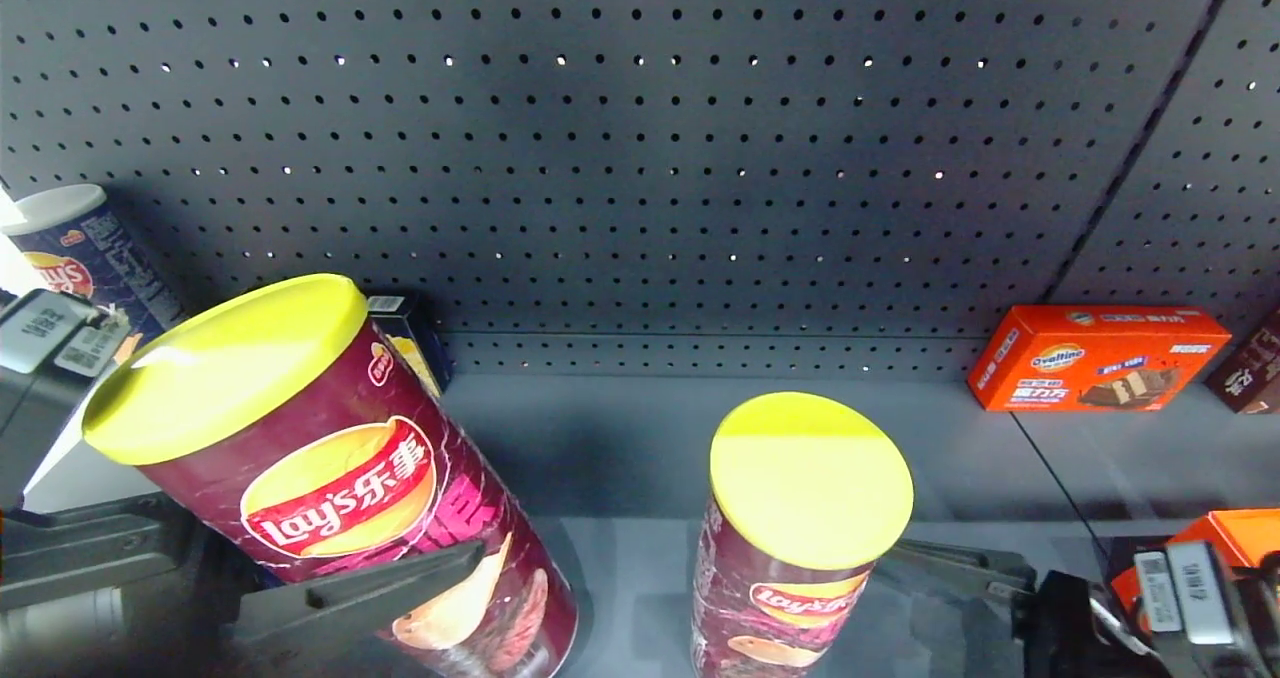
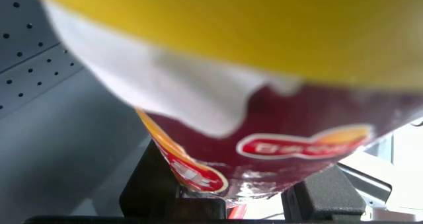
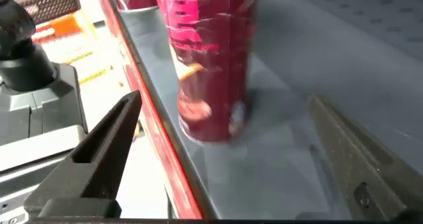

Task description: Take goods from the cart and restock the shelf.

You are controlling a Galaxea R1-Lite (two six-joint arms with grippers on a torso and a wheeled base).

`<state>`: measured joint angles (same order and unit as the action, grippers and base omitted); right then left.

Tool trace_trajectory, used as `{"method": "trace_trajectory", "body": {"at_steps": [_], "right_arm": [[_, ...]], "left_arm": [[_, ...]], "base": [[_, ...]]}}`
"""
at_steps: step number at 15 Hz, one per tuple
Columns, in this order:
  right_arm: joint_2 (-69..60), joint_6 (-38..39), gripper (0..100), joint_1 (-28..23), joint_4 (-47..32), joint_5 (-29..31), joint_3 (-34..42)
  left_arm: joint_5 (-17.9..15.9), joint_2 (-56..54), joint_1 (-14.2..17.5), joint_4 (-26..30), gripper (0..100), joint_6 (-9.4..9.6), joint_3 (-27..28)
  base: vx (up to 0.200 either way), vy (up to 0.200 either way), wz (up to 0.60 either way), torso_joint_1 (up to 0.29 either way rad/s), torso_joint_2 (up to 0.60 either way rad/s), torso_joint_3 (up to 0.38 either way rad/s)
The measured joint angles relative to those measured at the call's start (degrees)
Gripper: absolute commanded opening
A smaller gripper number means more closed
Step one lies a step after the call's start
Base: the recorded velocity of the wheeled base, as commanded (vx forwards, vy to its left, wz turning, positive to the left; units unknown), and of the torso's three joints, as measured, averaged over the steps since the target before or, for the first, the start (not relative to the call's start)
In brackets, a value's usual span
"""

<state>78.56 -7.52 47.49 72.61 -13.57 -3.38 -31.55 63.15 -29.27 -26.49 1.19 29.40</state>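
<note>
Shelf (image 1: 600, 428), head view, left to right:

- Far left, at the pegboard back wall (image 1: 640, 158): blue can (image 1: 90, 248), white lid, upright.
- Left gripper (image 2: 241, 197) is clamped on a maroon chip can (image 1: 330, 458). Yellow lid on; the can is tilted, its top leaning to the left. One dark finger crosses its lower body. Cannot tell whether its base touches the shelf.
- Small dark box (image 1: 410, 328) sits behind it, partly hidden.
- Bare shelf lies between the held can and the next one, open back to the wall.
- Centre: second maroon can (image 1: 800, 518), yellow lid on, standing upright near the front edge.
- Right gripper (image 3: 225, 102) is just beside this can, fingers spread wide, nothing between them.
- A broad bare stretch runs from there to the orange box (image 1: 1095, 358), which lies flat at the back wall.
- Brown box (image 1: 1250, 368) sits at the far right margin.

Right wrist view adds the shelf's red front lip (image 3: 149, 105), with the upright can close behind it and free of both fingers

Left wrist view adds both finger pads pressed on the held can's lower end
</note>
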Motion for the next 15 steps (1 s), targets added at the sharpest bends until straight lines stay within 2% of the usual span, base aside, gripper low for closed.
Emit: {"method": "trace_trajectory", "body": {"at_steps": [2,7,10,12,15], "right_arm": [[-6.9,-0.1,100,-0.8,-4.5,0.5,1.6],[-25.6,-1.6,100,-1.0,-29.1,8.4,1.6],[-35.8,-2.5,100,1.0,-36.8,8.4,2.0],[-42.4,-2.2,100,2.3,-41.5,7.7,2.7],[-53.4,-0.8,100,3.0,-54.0,7.4,3.1]], "left_arm": [[0.0,0.0,-0.1,0.0,0,0.04,0.1],[0.1,-0.1,-0.8,0.0,0,0.13,-0.1],[0.1,0.0,-0.9,0.0,0,0.30,-0.2],[0.5,0.0,-1.4,0.0,0,1.73,-0.2],[0.7,0.0,-1.8,0.0,0,1.89,-0.2]], "base": [[0.000,0.000,0.00,0.000,0.00,0.000],[0.000,0.000,0.00,0.000,0.00,0.000],[0.000,0.000,0.00,0.000,0.00,0.000],[0.000,0.000,0.00,0.000,0.00,0.000],[0.000,0.000,0.00,0.000,0.00,0.000]]}}
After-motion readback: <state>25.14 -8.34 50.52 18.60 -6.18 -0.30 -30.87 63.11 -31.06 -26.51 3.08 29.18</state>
